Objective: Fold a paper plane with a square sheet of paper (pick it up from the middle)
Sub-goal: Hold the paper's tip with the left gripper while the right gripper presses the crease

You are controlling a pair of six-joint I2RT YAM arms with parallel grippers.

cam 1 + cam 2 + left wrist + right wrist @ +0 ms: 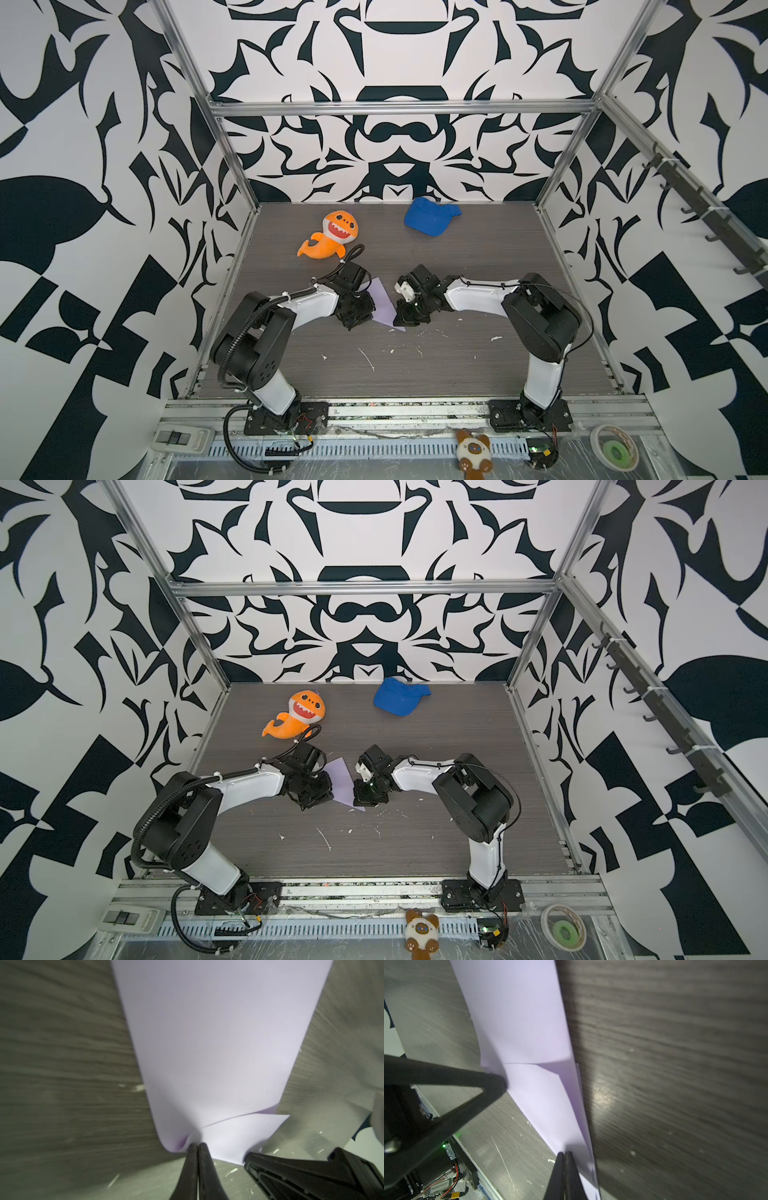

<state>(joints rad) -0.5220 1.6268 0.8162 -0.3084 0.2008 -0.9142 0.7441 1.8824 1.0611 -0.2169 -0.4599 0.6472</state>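
Observation:
The square sheet of paper is pale lavender and lies folded in layers at the table's middle, between both grippers. In the left wrist view the sheet shows a diagonal flap. My left gripper is shut on its curled edge. My right gripper is shut on the sheet beside its long folded edge. Each wrist view shows the other arm's fingers touching the paper. A finished paper plane is not in view.
An orange plush shark lies behind the left arm. A blue cap sits near the back wall. White scraps dot the dark wood table. A small plush and a tape roll lie on the front rail.

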